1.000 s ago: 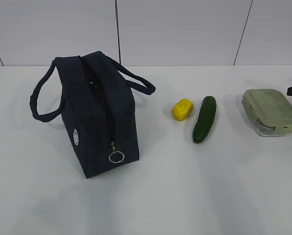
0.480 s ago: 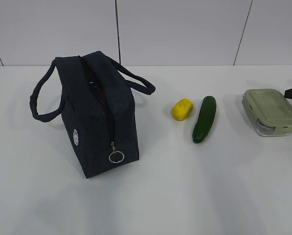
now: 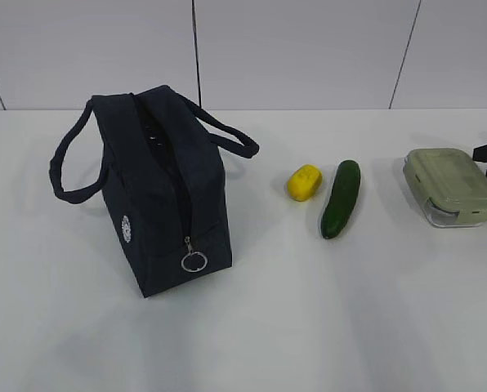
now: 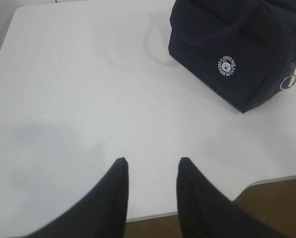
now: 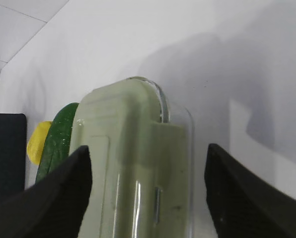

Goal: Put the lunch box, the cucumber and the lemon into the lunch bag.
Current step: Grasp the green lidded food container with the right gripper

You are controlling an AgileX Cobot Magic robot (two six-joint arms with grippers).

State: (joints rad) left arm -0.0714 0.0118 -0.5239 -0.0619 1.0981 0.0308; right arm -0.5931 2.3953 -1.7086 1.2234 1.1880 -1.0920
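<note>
Right hand [image 5: 148, 198]: fingers apart, just short of lunch box [image 5: 133, 168]
Box axis: lengthwise, straight ahead of fingers
Nearer arm: right

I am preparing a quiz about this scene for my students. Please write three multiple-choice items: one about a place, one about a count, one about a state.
1. What lies directly between the lemon and the lunch box on the table?
A. the lunch bag
B. the cucumber
C. nothing

2. How many task items lie outside the lunch bag?
A. one
B. two
C. three

3. How does the right gripper stand?
A. open, both fingers at the right edge of the lunch box
B. shut on the cucumber
C. shut on a bag handle

Answers:
1. B: the cucumber lies right of the lemon and left of the box.
2. C: lemon, cucumber and box all rest on the table.
3. A: the right wrist view shows wide-apart fingers just short of the box.
</note>
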